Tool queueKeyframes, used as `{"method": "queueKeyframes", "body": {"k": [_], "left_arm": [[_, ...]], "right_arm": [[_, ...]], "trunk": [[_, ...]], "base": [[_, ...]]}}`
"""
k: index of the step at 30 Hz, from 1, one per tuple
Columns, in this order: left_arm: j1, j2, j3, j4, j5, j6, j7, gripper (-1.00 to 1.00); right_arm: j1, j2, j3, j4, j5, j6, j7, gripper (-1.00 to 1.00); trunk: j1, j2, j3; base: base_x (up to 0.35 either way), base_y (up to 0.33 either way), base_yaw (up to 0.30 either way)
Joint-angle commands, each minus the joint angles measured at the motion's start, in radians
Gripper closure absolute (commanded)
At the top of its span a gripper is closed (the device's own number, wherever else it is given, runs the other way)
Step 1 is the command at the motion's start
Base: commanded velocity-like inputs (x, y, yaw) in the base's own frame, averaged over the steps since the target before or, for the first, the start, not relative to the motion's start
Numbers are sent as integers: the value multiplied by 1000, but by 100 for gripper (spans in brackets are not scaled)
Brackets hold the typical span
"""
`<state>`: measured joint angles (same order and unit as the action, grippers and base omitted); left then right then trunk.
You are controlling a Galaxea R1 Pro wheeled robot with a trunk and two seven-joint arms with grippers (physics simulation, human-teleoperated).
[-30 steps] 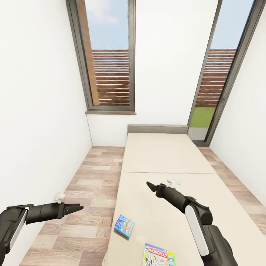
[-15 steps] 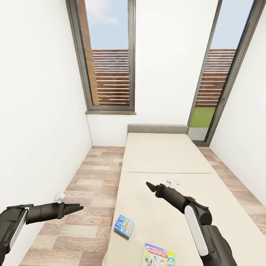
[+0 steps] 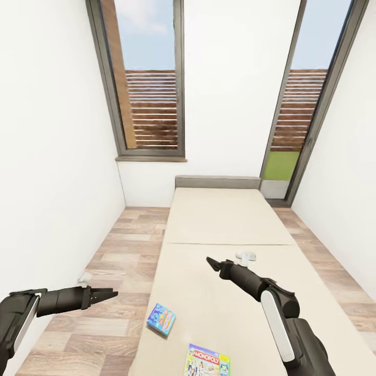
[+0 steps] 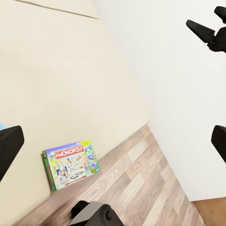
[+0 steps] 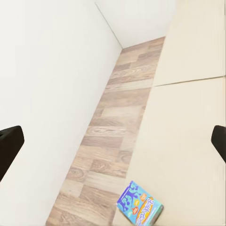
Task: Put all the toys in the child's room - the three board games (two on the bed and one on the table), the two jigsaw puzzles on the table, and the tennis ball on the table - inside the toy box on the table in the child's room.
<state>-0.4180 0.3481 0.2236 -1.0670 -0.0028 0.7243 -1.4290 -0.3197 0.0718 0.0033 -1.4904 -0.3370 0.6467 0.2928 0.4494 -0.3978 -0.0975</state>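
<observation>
The left pincer (image 3: 107, 295) hangs over the wooden floor (image 3: 115, 261) beside the bed, its fingers spread apart and holding nothing; in the left wrist view the two fingertips sit at opposite edges of the picture, which shows a wide gap. The right pincer (image 3: 211, 262) is held above the bed (image 3: 219, 219), over the near mattress section, also spread wide with nothing between its fingers; in the right wrist view its tips stand far apart at the picture's edges.

Just beyond the right pincer, a small white part of the right arm shows against the mattress near the seam between the two mattress sections.

Two of the task's board games lie flat on the near end of the bed. The blue board game (image 3: 161, 319) rests close to the bed's edge toward the floor side, between the two arms, and shows again in the right wrist view (image 5: 140, 204). The Monopoly board game (image 3: 207, 360) lies nearer the robot, apart from the blue one, and shows in the left wrist view (image 4: 70, 164) by the mattress edge.

Past the bed's grey headboard (image 3: 217, 181) stands a white wall with a tall window (image 3: 146, 83) and a glazed door (image 3: 297, 104).
</observation>
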Motion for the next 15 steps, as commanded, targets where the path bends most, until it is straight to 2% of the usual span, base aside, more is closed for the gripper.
{"method": "queueKeyframes", "body": {"k": [1,8,15], "left_arm": [[-1,0,0,-1,0,11,-4,-100],[-1,0,0,-1,-1,11,-4,-100],[-1,0,0,-1,-1,11,-4,-100]], "right_arm": [[-1,0,-1,-1,-2,5,2,-100],[-1,0,1,-1,-2,5,2,-100],[-1,1,3,-1,-1,5,1,-100]], "trunk": [[1,-2,-2],[1,-2,-2],[1,-2,-2]], "base": [[0,-284,0],[-36,-285,0],[-196,-248,0]]}}
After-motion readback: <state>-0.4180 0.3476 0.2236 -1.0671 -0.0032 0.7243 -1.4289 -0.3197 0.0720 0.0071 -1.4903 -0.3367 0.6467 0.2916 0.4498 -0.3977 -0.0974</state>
